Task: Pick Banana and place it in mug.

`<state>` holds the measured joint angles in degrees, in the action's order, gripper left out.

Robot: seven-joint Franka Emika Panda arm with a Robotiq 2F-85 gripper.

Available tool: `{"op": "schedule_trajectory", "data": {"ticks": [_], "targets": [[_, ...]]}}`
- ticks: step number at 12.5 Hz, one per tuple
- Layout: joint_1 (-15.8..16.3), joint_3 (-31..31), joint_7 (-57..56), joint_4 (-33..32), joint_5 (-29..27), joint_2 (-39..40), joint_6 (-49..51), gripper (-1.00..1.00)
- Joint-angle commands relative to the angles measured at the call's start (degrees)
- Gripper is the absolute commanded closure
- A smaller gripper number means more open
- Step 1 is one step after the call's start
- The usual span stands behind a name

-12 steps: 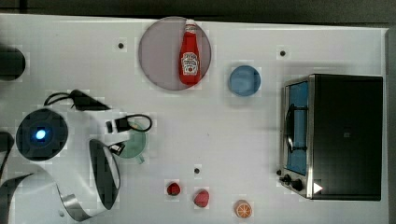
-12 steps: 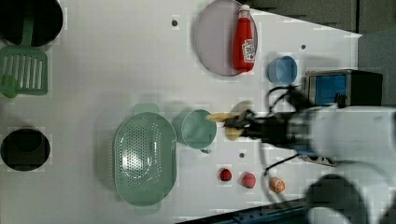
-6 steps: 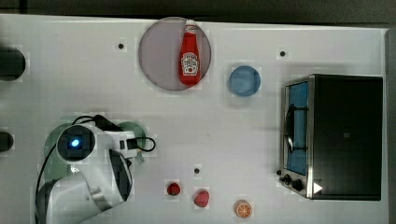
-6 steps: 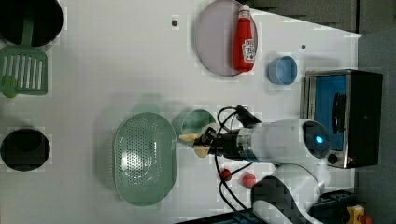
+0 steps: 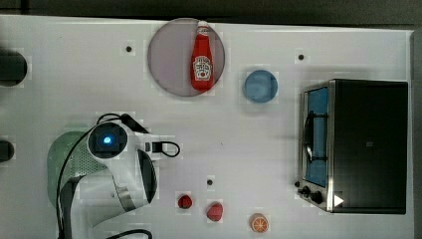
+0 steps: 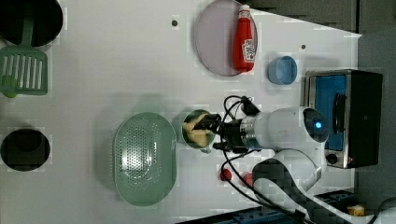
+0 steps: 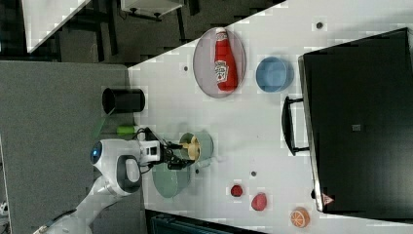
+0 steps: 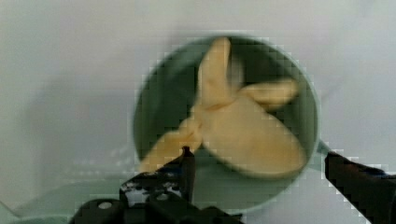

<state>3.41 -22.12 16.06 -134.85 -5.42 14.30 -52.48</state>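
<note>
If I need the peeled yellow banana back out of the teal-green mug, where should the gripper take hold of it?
Take the peeled yellow banana by the peel strip overhanging the rim of the small teal-green mug, coming straight down from above. The fruit's body lies inside the walls, so a side approach would probably hit the rim. The gripper stands open over it.

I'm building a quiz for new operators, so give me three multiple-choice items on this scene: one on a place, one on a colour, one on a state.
1. Where is the banana?
A. on the plate
B. in the mug
C. in the oven

2. What colour is the bottle?
A. red
B. yellow
C. black

3. How is the hand?
A. shut on the banana
B. shut on the bottle
C. open

Answers: B, the peeled banana lies inside the mug's rim; A, it is red with a white label; C, its fingers stand wide apart beside the mug.
</note>
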Motion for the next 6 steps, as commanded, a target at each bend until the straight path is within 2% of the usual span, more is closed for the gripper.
{"op": "schedule_trajectory", "data": {"ticks": [1,3,6], "targets": [[-0.37,-0.27,2.79,2.03,-0.31,-4.69,-1.1,-1.0],[-0.9,0.9,2.7,4.18,-0.3,-9.09,3.54,-1.0],[-1.65,4.8,-1.76,10.67,-0.23,-16.85,18.66,-1.0]]}}
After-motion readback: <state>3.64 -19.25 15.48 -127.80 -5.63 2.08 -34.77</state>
